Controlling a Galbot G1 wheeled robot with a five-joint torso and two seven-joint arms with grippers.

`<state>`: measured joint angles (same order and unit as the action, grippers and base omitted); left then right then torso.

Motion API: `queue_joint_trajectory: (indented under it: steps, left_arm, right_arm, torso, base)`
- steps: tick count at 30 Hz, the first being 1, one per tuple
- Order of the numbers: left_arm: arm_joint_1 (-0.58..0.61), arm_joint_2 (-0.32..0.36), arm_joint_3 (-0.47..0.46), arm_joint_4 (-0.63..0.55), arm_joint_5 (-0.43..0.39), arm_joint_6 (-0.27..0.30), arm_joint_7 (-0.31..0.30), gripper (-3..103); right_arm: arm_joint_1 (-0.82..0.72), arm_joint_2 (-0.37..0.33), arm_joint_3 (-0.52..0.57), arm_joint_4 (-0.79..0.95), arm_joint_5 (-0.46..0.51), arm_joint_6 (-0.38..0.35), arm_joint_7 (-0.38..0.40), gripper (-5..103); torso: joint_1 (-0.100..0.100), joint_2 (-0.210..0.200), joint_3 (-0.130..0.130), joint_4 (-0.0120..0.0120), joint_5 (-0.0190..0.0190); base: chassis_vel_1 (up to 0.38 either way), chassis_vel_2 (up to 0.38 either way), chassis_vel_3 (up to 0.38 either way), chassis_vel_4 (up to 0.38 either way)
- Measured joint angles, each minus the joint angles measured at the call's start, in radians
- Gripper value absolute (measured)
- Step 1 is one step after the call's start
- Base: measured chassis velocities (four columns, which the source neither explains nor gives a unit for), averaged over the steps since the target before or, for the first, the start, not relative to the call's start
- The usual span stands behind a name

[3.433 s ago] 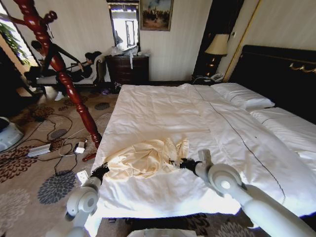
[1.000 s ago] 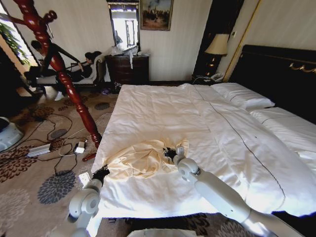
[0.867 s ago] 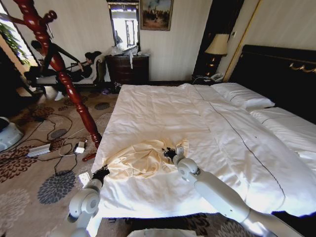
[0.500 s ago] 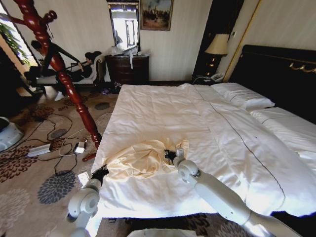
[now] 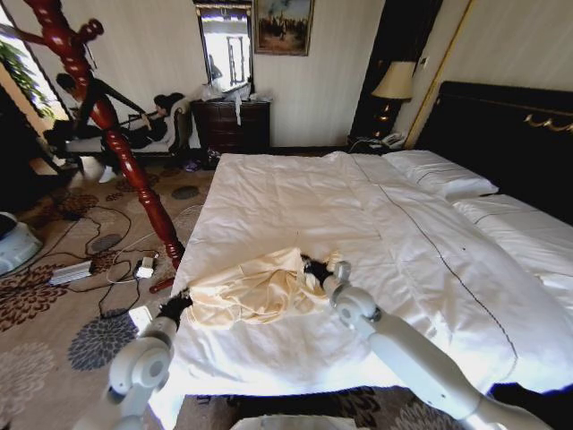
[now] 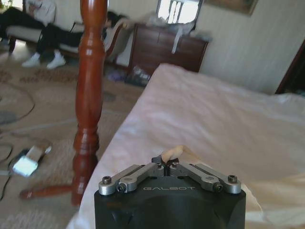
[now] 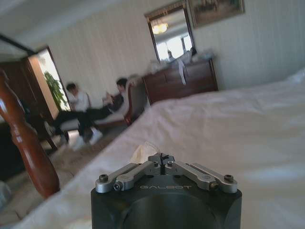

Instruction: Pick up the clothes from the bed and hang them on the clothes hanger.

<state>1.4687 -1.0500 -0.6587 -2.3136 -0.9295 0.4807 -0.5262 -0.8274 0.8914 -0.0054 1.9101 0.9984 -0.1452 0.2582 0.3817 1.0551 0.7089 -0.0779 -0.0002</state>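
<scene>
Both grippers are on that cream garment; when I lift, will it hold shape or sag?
Likely sag: the clothes lie crumpled in soft folds between the left gripper and right gripper. Probably light, since thin fabric bunches easily in the left fingers. Loose parts may drag across the bed.

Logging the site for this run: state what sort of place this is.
Likely a hotel bedroom: a wide white bed with a tall dark headboard, a bedside lamp, and a dark wooden dresser under a mirror.
</scene>
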Motion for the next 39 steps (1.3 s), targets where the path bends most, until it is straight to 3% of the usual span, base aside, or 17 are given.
queue_joint_trajectory:
  steps: [1, 4, 5, 8, 15, 17, 20, 22, 25, 27, 29, 34, 39]
  left_arm:
    - [0.0, 0.0, 0.0, 0.0, 0.0, 0.0, 0.0, 0]
    - [-0.036, 0.12, -0.097, -0.048, -0.14, -0.016, -0.005, 0]
    - [-0.036, 0.12, -0.097, -0.048, -0.14, -0.016, -0.005, 0]
    - [-0.06, 0.241, -0.183, -0.066, -0.247, -0.022, -0.013, 0]
    - [-0.115, 0.451, -0.343, -0.058, -0.433, -0.042, -0.033, 0]
    - [-0.129, 0.469, -0.35, -0.051, -0.442, -0.044, -0.033, 0]
    - [-0.266, 0.608, -0.349, 0.011, -0.503, -0.057, -0.027, 0]
    - [-0.297, 0.634, -0.339, 0.028, -0.514, -0.059, -0.026, 0]
    - [-0.481, 0.759, -0.27, 0.146, -0.578, -0.075, -0.014, 0]
    - [-0.516, 0.783, -0.261, 0.174, -0.592, -0.08, -0.008, 0]
    - [-0.581, 0.844, -0.259, 0.232, -0.631, -0.089, 0.004, 0]
    - [-0.655, 0.898, -0.268, 0.269, -0.67, -0.094, 0.017, 0]
    - [-0.685, 0.926, -0.29, 0.231, -0.681, -0.098, 0.024, 0]
  right_arm:
    - [0.0, 0.0, 0.0, 0.0, 0.0, 0.0, 0.0, 0]
    - [0.015, -0.034, 0.069, 0.062, 0.07, 0.046, -0.057, 0]
    - [0.015, -0.034, 0.069, 0.062, 0.07, 0.046, -0.057, 0]
    - [0.037, -0.062, 0.117, 0.125, 0.149, 0.063, -0.082, 0]
    - [0.169, -0.097, 0.179, 0.204, 0.297, 0.069, -0.074, 0]
    - [0.185, -0.101, 0.184, 0.205, 0.308, 0.07, -0.073, 0]
    - [0.286, -0.118, 0.196, 0.185, 0.366, 0.074, -0.068, 0]
    - [0.307, -0.119, 0.196, 0.176, 0.374, 0.074, -0.068, 0]
    - [0.442, -0.117, 0.172, 0.114, 0.404, 0.078, -0.064, 0]
    - [0.479, -0.111, 0.163, 0.096, 0.409, 0.08, -0.064, 0]
    - [0.581, -0.086, 0.134, 0.044, 0.421, 0.086, -0.064, 0]
    - [0.661, -0.07, 0.135, 0.023, 0.451, 0.092, -0.065, 0]
    - [0.686, -0.096, 0.174, 0.086, 0.477, 0.097, -0.065, 0]
  torso:
    - [0.0, 0.0, 0.0, 0.0, 0.0]
    - [0.0, 0.0, 0.0, -0.0001, 0.0001]
    - [0.0, 0.0, 0.0, -0.0001, 0.0001]
    - [0.0, 0.0, 0.0, -0.0002, 0.0001]
    - [0.0, 0.0, 0.0, 0.0003, -0.0001]
    - [0.0, 0.0, 0.0, 0.0003, -0.0003]
    - [0.0, 0.0, 0.0, -0.0003, 0.0001]
    - [0.0, 0.0, 0.0, -0.0003, 0.0002]
    - [0.0, 0.0, 0.0, -0.0005, 0.0002]
    - [0.0, 0.0, 0.0, -0.0006, 0.0002]
    - [0.0, 0.0, 0.0, 0.0008, 0.0001]
    - [0.0, 0.0, 0.0, 0.0001, -0.0003]
    - [0.0, 0.0, 0.0, -0.0004, 0.0001]
  base:
    - [0.0, 0.0, 0.0, 0.0]
    - [0.0, 0.0, 0.0, 0.0]
    - [0.0, 0.0, 0.0, 0.0]
    - [0.0, 0.0, 0.0, 0.0]
    - [0.0, 0.0, 0.0, 0.0]
    - [0.0, 0.0, 0.0, 0.0]
    - [0.0, 0.0, 0.0, 0.0]
    - [0.0, 0.0, 0.0, 0.0]
    - [0.0, 0.0, 0.0, 0.0]
    - [0.0, 0.0, 0.0, 0.0]
    - [0.0, 0.0, 0.0, 0.0]
    - [0.0, 0.0, 0.0, 0.0]
    - [0.0, 0.0, 0.0, 0.0]
